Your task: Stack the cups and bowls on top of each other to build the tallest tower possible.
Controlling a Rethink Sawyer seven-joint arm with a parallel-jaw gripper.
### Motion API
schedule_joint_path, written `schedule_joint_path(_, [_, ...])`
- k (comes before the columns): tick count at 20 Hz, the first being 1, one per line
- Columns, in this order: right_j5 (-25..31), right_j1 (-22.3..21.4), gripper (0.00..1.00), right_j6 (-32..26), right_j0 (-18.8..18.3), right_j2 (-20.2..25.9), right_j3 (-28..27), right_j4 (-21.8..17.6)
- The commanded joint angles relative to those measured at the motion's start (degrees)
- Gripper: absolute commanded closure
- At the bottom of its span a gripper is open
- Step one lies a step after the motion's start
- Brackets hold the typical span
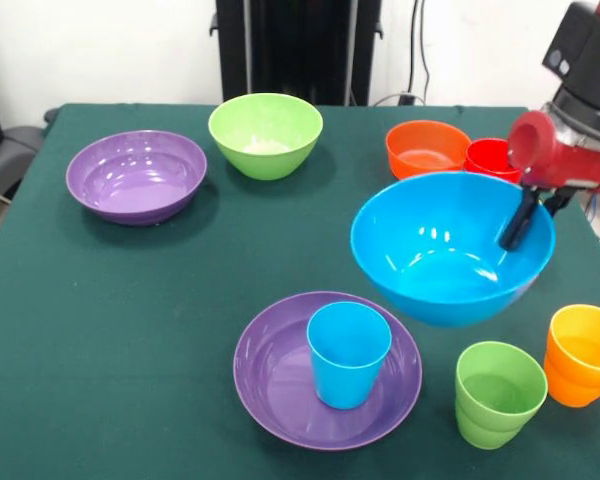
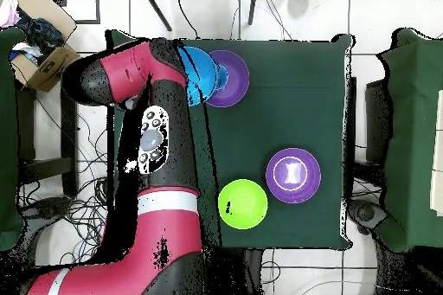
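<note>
Blue bowl (image 1: 445,245): we saw it lifted clear of the table (image 1: 100,330), tilted, hanging from the jaws by its right rim.
Gripper (image 1: 520,228): jaws clamped on that rim, one finger inside the bowl.
Purple plate-like bowl (image 1: 280,385): below and left of the jaws, blue cup (image 1: 348,353) upright in it.
Green cup (image 1: 497,393), orange cup (image 1: 583,355): just below the jaws.
Orange bowl (image 1: 425,148), red cup (image 1: 492,158): just behind the jaws.
Green bowl (image 1: 265,134), second purple bowl (image 1: 136,176): well apart, far left.

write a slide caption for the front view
Gripper holds the blue bowl by its rim above the table, beside a purple bowl containing a blue cup.
</note>
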Motion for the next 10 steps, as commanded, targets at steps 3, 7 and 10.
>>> schedule_joint_path(3, [1.3,2.55,1.0,2.45,-2.34,2.04,-3.2,-0.16])
schedule_joint_path(7, [4.66,4.15,1.0,0.42,-2.42,1.3,-9.81,-1.08])
schedule_joint_path(10, [6.51,5.53,1.0,-0.45,-2.52,1.02,-13.49,-1.18])
